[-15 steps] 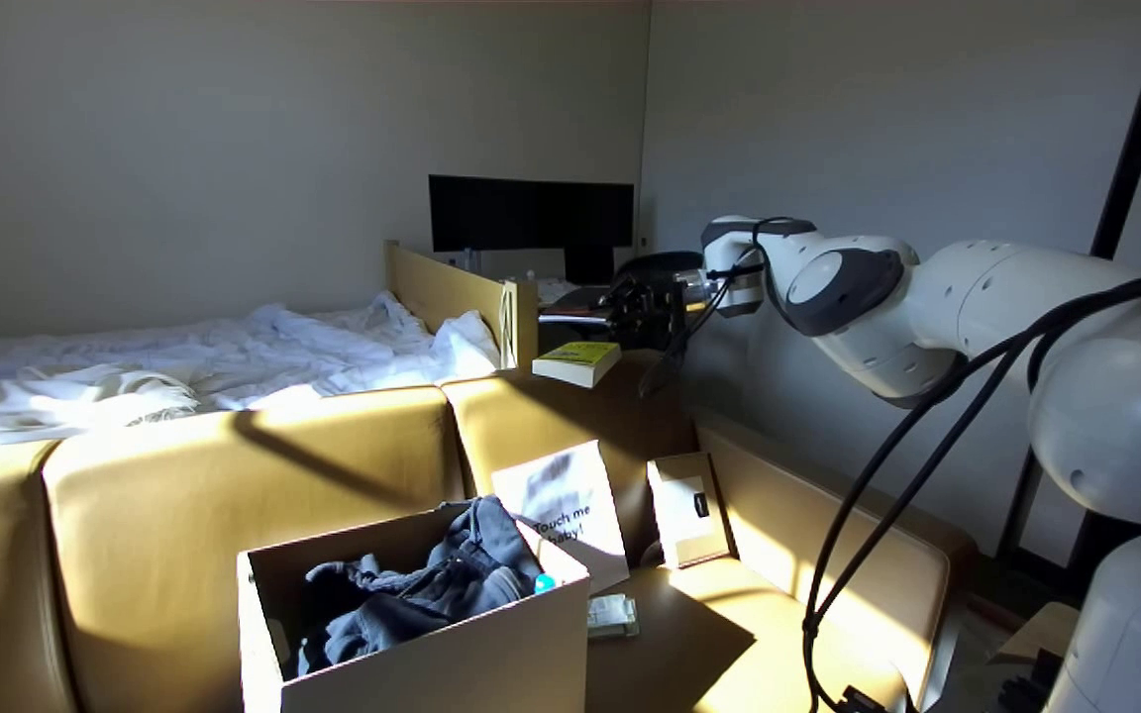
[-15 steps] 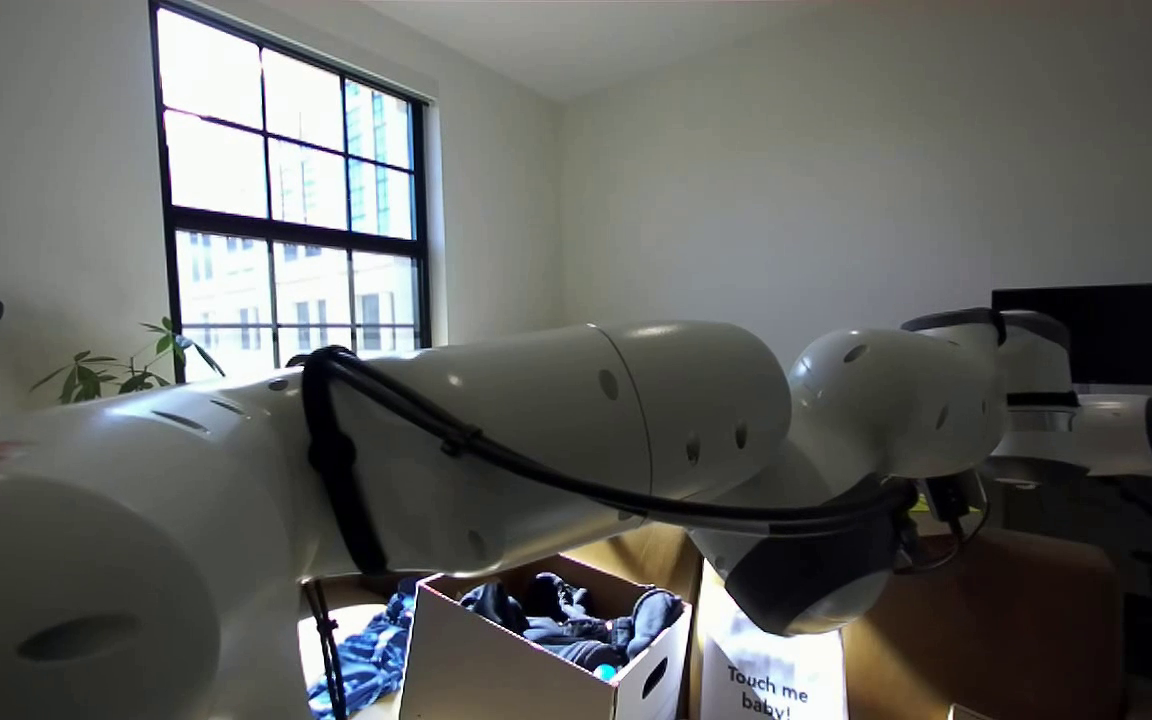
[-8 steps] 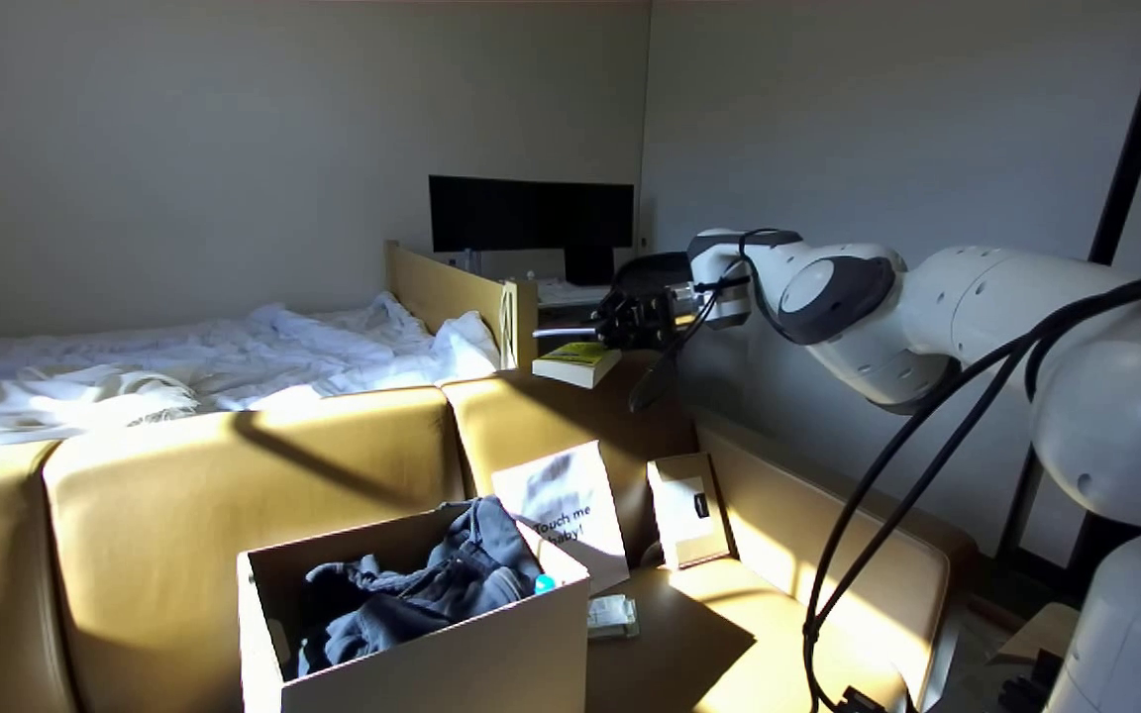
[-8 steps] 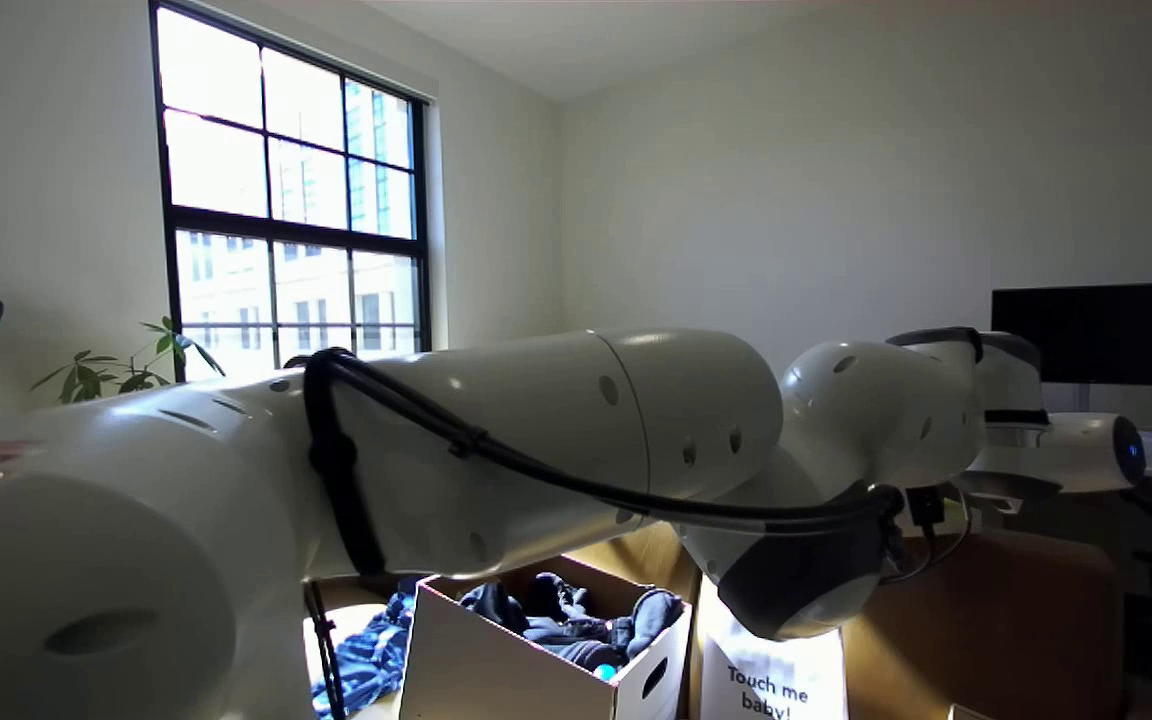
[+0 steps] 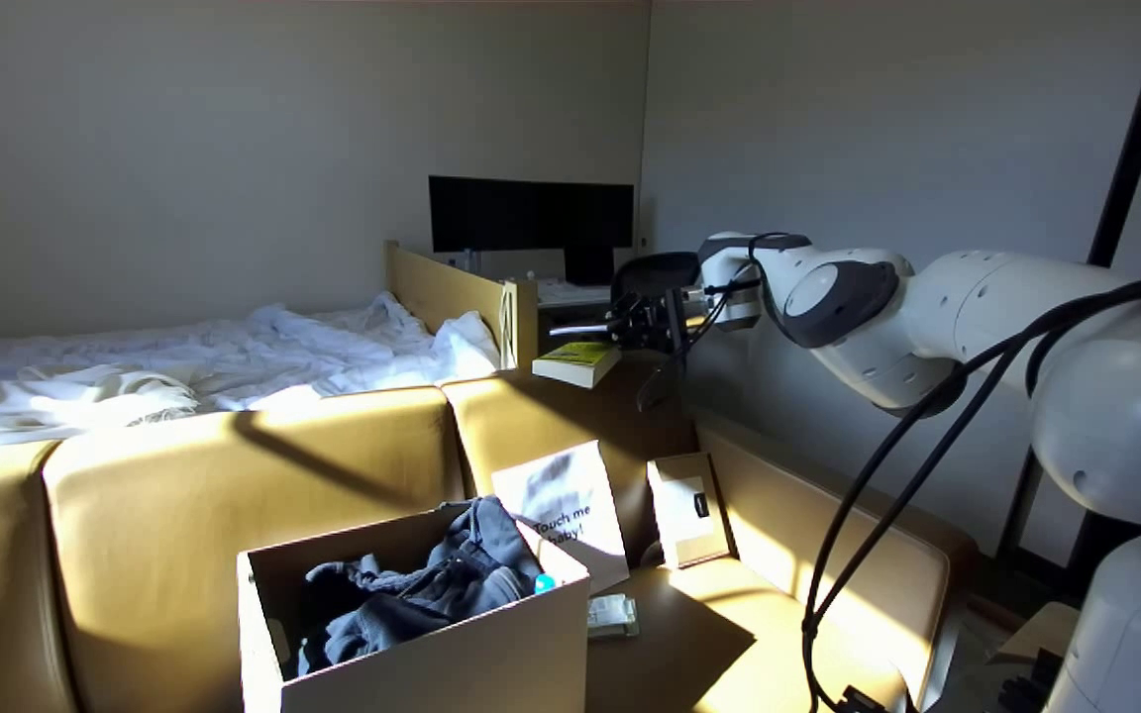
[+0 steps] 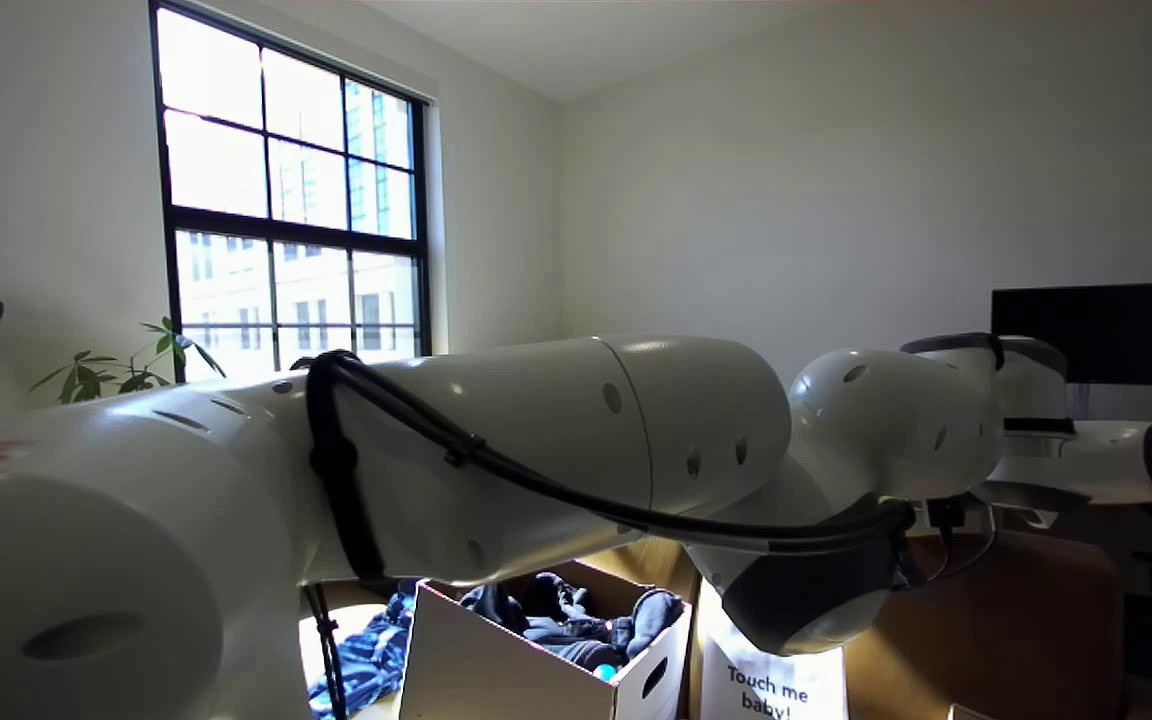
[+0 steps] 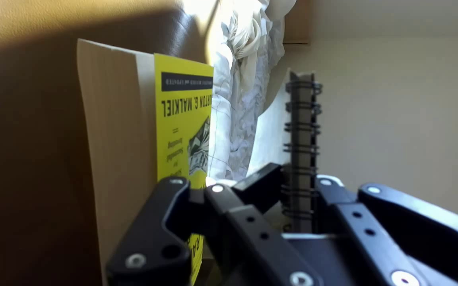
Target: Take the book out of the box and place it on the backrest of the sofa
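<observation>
My gripper point(image 7: 300, 190) is shut on a spiral-bound notebook point(image 7: 302, 131), held edge-on between the fingers in the wrist view. In an exterior view the gripper point(image 5: 625, 325) holds this notebook point(image 5: 578, 330) roughly level, just above a thick yellow book point(image 5: 578, 366). The yellow book lies on the top of the sofa's backrest point(image 5: 630, 391); it also shows in the wrist view point(image 7: 183, 103), partly behind a finger. I cannot tell whether notebook and book touch. The tan sofa point(image 5: 254, 475) carries the whitish cardboard box point(image 5: 442, 663), which holds dark cloth point(image 5: 422, 594); the box also shows in an exterior view point(image 6: 526, 660).
A "Touch me baby!" board point(image 5: 570, 515) and a framed panel point(image 5: 691, 510) lean on the sofa. A small packet point(image 5: 612, 616) lies on the seat. Behind the backrest are a white-sheeted bed point(image 5: 214, 356), its wooden end board point(image 5: 462, 297) and a monitor point(image 5: 531, 213).
My gripper has come down with the notebook toward the yellow book, then drawn back slightly to the right in an exterior view. The notebook appears flatter now. The yellow book and box have not moved.
</observation>
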{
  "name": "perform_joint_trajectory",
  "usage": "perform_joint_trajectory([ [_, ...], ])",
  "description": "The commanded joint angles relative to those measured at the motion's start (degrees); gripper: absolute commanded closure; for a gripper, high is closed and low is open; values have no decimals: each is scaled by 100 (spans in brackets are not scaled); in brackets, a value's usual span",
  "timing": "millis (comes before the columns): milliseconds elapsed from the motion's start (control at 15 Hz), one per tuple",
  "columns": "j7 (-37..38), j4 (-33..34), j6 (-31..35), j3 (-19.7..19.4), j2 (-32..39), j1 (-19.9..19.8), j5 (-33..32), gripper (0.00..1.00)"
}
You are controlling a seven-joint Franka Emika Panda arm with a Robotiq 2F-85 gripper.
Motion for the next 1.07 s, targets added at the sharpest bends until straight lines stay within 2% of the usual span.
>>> perform_joint_trajectory([
  [0,233,-191,-72,-56,-127,-42,-67,97],
  [667,841,-263,-40,-512,-94,22,-153,97],
  [733,906,60,-250,-915,4,203,165,97],
  [933,906,123,-431,-1207,3,309,224,97],
  [1000,913,157,-481,-1283,4,351,202,66],
])
